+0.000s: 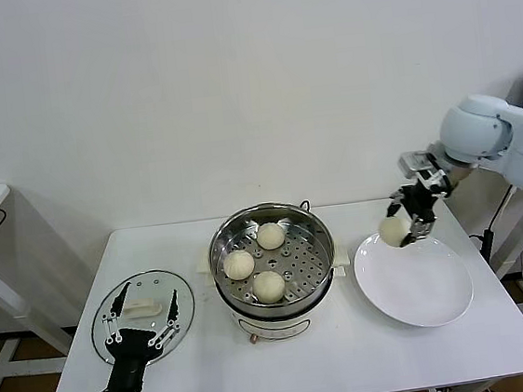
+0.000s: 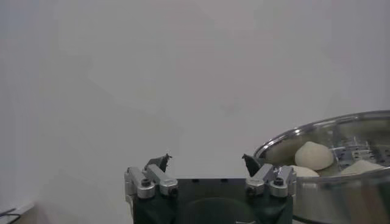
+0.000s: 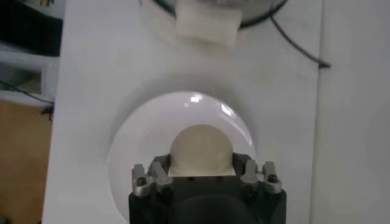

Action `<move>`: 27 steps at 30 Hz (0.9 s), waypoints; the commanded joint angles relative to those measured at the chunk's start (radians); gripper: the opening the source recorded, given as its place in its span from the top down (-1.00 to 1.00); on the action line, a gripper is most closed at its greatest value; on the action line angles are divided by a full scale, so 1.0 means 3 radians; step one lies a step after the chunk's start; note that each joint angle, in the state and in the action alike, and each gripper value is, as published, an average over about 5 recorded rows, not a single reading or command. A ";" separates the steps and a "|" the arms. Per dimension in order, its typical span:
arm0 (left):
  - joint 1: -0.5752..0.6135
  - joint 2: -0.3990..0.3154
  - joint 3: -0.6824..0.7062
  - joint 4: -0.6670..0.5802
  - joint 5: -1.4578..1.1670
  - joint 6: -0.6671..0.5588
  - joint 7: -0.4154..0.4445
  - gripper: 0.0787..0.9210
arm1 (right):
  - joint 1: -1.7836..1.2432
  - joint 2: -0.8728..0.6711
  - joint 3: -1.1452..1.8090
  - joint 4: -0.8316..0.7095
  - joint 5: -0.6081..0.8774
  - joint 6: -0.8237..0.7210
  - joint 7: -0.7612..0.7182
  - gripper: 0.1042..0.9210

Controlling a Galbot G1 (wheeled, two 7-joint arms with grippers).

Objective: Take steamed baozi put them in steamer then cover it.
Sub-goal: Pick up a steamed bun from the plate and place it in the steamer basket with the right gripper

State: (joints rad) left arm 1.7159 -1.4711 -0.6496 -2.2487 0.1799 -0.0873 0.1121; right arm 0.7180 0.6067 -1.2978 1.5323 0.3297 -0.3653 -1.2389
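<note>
Gripping the last baozi above the plate, right gripper jaws risked dropping it before the steamer; left gripper jaws hung open over the cover.

The steamer is seen in polished steel, mirror-bright on its rim, with a perforated metal tray inside and a white plastic base. The baozi are shown matt, smooth and doughy. A glossy white plate is caught throwing back a highlight. The cover is made out as clear glass, metal-rimmed, with a white plastic handle. The table is presented smooth, white and matt.
</note>
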 commanded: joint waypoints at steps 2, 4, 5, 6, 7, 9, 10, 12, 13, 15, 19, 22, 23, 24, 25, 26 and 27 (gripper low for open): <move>-0.0004 0.0008 -0.0014 -0.0033 -0.0015 0.0004 0.0001 -0.77 | 0.0879 0.0603 -0.0719 0.0390 0.0886 -0.0468 0.0208 -0.43; -0.0005 0.0009 -0.0026 -0.0043 -0.0020 0.0005 0.0001 -0.77 | 0.0794 0.0752 -0.0683 0.0357 0.0904 -0.0503 0.0251 -0.43; -0.0006 0.0009 -0.0032 -0.0046 -0.0023 0.0005 0.0001 -0.77 | 0.0742 0.0827 -0.0661 0.0338 0.0907 -0.0520 0.0271 -0.43; -0.0007 0.0008 -0.0035 -0.0048 -0.0024 0.0005 0.0001 -0.77 | 0.0687 0.0895 -0.0638 0.0312 0.0899 -0.0535 0.0285 -0.43; -0.0009 0.0008 -0.0038 -0.0049 -0.0026 0.0005 0.0001 -0.77 | 0.0631 0.0963 -0.0611 0.0282 0.0887 -0.0546 0.0297 -0.43; -0.0012 0.0005 -0.0038 -0.0048 -0.0027 0.0005 0.0000 -0.77 | 0.0534 0.1073 -0.0563 0.0221 0.0846 -0.0561 0.0308 -0.43; -0.0014 0.0002 -0.0038 -0.0047 -0.0027 0.0005 0.0000 -0.77 | 0.0487 0.1133 -0.0539 0.0180 0.0817 -0.0565 0.0311 -0.43; -0.0018 -0.0003 -0.0038 -0.0045 -0.0026 0.0005 0.0000 -0.77 | 0.0407 0.1251 -0.0501 0.0091 0.0759 -0.0570 0.0312 -0.43; -0.0019 -0.0006 -0.0038 -0.0044 -0.0026 0.0005 0.0000 -0.77 | 0.0370 0.1311 -0.0486 0.0041 0.0726 -0.0570 0.0312 -0.43; -0.0020 -0.0010 -0.0042 -0.0043 -0.0026 0.0005 0.0000 -0.77 | 0.0292 0.1428 -0.0452 -0.0076 0.0667 -0.0568 0.0310 -0.43; -0.0013 -0.0014 -0.0062 -0.0038 -0.0027 0.0004 0.0000 -0.77 | 0.0110 0.1582 -0.0376 -0.0318 0.0518 -0.0552 0.0294 -0.43; -0.0012 -0.0012 -0.0087 -0.0023 -0.0030 0.0001 0.0001 -0.77 | -0.0043 0.1637 -0.0322 -0.0473 0.0393 -0.0532 0.0275 -0.43; -0.0016 -0.0011 -0.0094 -0.0016 -0.0034 0.0002 0.0001 -0.77 | -0.0090 0.1648 -0.0303 -0.0516 0.0361 -0.0527 0.0271 -0.43; -0.0021 -0.0009 -0.0100 -0.0009 -0.0038 0.0003 0.0002 -0.77 | -0.0138 0.1662 -0.0284 -0.0563 0.0328 -0.0522 0.0267 -0.43; -0.0027 -0.0007 -0.0103 -0.0004 -0.0041 0.0005 0.0002 -0.77 | -0.0180 0.1674 -0.0265 -0.0605 0.0299 -0.0518 0.0263 -0.43; -0.0034 -0.0006 -0.0104 0.0001 -0.0044 0.0008 0.0002 -0.77 | -0.0217 0.1686 -0.0249 -0.0647 0.0265 -0.0512 0.0258 -0.43; -0.0040 -0.0004 -0.0104 0.0005 -0.0048 0.0010 0.0003 -0.77 | -0.0255 0.1697 -0.0236 -0.0691 0.0225 -0.0504 0.0252 -0.43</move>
State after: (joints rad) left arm 1.7077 -1.4730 -0.6778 -2.2518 0.1673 -0.0856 0.1123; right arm 0.7363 1.0285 -1.3898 1.4385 0.4579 -0.5064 -1.1668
